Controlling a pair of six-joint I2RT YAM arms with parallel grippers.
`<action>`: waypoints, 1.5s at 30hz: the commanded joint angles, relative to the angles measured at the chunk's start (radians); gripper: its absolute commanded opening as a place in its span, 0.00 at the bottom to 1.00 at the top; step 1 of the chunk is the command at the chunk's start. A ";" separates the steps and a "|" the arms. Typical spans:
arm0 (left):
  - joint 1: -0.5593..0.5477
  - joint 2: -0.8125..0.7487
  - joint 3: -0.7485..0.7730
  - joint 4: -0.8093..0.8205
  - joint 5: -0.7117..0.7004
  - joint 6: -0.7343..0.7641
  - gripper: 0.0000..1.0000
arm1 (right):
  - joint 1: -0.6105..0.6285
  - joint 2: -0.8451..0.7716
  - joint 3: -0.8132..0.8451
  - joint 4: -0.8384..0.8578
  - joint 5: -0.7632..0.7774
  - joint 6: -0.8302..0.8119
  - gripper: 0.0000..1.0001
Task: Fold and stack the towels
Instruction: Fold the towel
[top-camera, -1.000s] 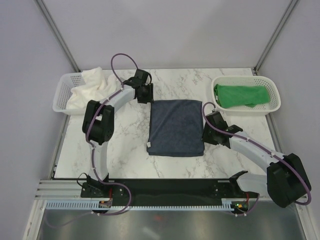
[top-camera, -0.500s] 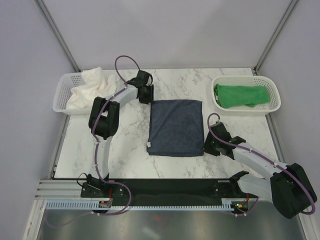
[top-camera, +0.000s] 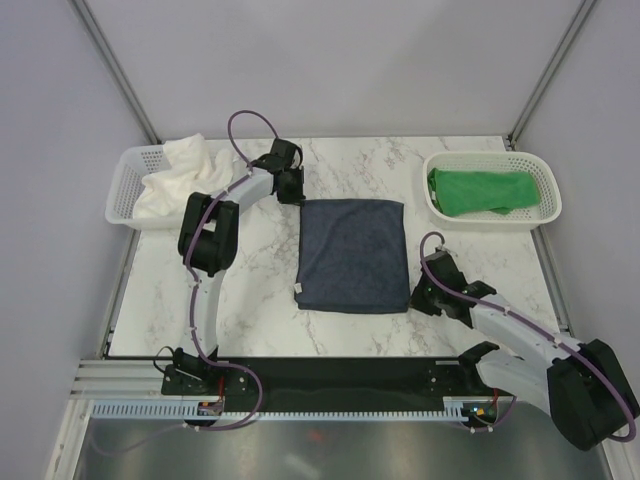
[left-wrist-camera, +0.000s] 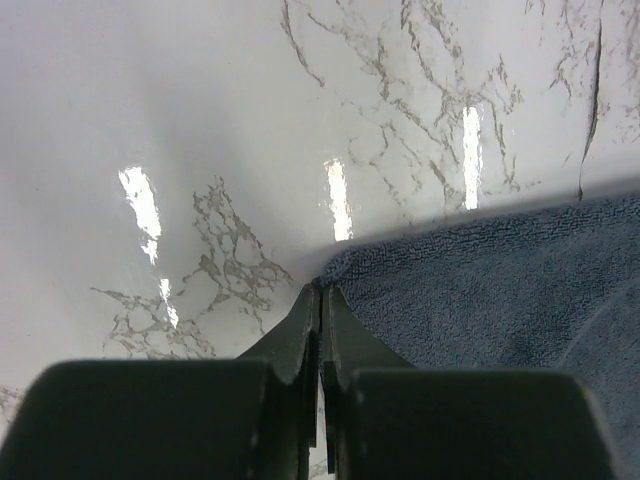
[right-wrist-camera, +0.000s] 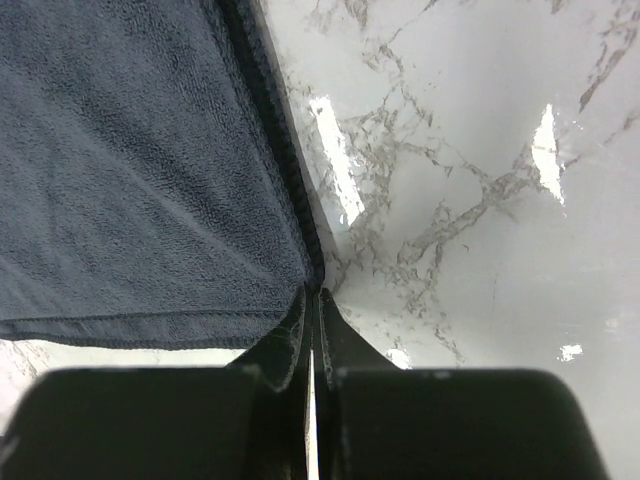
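Navy towel (top-camera: 352, 256) lies folded flat mid-surface (top-camera: 250, 290), a neat rectangle. From the top view, you have the left claw (top-camera: 292, 188) at its far-left corner and the right claw (top-camera: 425, 297) at its near-right corner, diagonal to each other. Green towel (top-camera: 480, 192) sits bunched in the right basket (top-camera: 545, 175). Cream towel (top-camera: 180, 172) is heaped in the left basket (top-camera: 122, 190). Nothing is stacked yet.

Left wrist view: your left claw (left-wrist-camera: 320, 300) has its fingers pressed together, tips touching the towel's corner. No cloth shows clearly between them, so you cannot tell whether the pinch took.

Right wrist view: same story. The right claw (right-wrist-camera: 312, 300) is closed, tips meeting right at the hemmed corner, catch unconfirmed.

What has just changed: both claws have snapped together at those corners. Judgement: this reads as a brief pinch to straighten the navy towel. Check that both corners lie straight before you let go.

Against the frame a second ago: the right arm has slid from the towel's right edge down to the near-right corner. The left has barely shifted. The towel itself has not moved.
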 joint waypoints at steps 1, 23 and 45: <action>0.014 0.027 0.033 0.037 0.009 0.018 0.02 | 0.003 -0.034 -0.018 -0.045 0.025 -0.005 0.00; 0.028 -0.069 0.027 -0.027 0.098 0.021 0.45 | 0.005 -0.103 0.029 -0.138 0.051 -0.045 0.32; -0.234 -0.792 -0.910 0.055 0.026 -0.305 0.45 | 0.069 0.165 0.269 -0.033 -0.007 -0.178 0.25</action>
